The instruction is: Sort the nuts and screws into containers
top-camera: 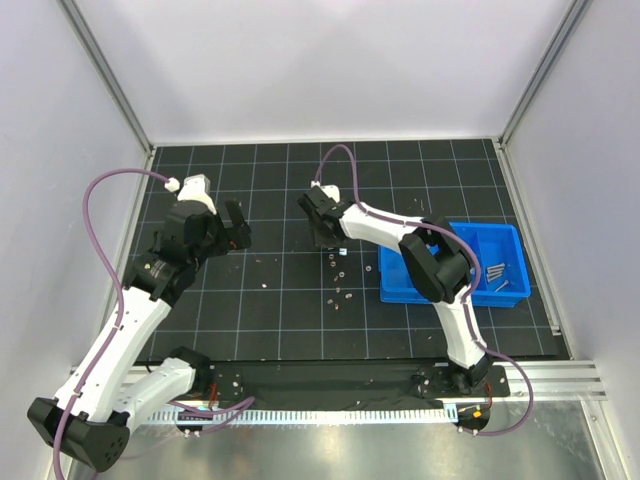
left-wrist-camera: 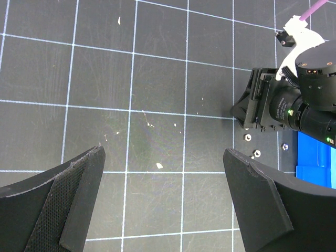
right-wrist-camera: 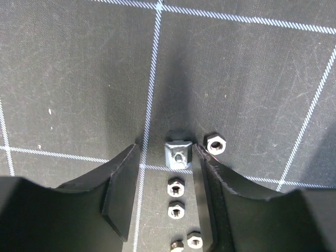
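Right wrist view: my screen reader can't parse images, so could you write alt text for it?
The right gripper hangs over a black gridded mat, its two dark fingers apart on either side of a square silver nut. One hex nut lies just beside it, and several more nuts trail back between the fingers.

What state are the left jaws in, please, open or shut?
Open: the left gripper shows mat between its widely parted jaws.
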`<state>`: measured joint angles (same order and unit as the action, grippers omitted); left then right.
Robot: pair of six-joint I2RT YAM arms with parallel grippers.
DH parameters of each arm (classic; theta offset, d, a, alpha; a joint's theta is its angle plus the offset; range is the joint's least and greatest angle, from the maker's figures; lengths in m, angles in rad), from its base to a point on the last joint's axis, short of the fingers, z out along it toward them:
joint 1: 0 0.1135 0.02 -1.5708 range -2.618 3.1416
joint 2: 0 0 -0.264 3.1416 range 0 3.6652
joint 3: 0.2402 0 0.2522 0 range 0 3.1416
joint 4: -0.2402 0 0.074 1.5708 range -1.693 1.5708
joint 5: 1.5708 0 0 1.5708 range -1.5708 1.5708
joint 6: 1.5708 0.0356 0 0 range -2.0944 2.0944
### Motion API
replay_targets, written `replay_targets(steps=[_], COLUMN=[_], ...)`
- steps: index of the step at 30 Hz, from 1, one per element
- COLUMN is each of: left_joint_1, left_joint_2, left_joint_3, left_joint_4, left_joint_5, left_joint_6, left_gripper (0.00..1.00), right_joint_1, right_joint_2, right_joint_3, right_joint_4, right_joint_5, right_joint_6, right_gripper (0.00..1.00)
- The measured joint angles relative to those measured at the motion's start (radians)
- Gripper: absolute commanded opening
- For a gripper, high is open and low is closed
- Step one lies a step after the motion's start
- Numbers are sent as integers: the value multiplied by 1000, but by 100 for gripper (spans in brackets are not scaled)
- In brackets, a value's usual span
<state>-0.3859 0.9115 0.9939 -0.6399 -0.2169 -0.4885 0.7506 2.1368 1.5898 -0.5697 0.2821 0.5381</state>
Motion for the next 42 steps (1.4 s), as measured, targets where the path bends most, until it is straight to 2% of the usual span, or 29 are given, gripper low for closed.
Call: replay_targets(steps=[1,13,20,25,31,35,38,42], left_joint_1=[0,0,0,0,0,0,0,0], left_joint_2=[0,0,0,0,0,0,0,0], left_joint_3=[0,0,0,0,0,0,0,0], left_joint_4=[0,0,0,0,0,0,0,0], left_joint_5=[0,0,0,0,0,0,1,1], left_joint_6=[0,0,0,0,0,0,0,0], left_gripper=[100,100,100,100,100,100,100,100], right_joint_1=[-2,-8,-24,-86,-268,-481,-628,-768], right_joint_2=[2,3,-29,-156,-470,-695,-775,-793], right_joint_3=[3,7,0,-1,-76,-272,-425,-582], right_joint_4=[2,0,-22,-33,-27,-11,-25,-53], right_joint_5=[0,7,-28,-62,-29,14,39,42], right_joint_6=[-1,1,1,-3,-10,-10,-9,-11], right_gripper=[45,16,13,13,12,12,11,11])
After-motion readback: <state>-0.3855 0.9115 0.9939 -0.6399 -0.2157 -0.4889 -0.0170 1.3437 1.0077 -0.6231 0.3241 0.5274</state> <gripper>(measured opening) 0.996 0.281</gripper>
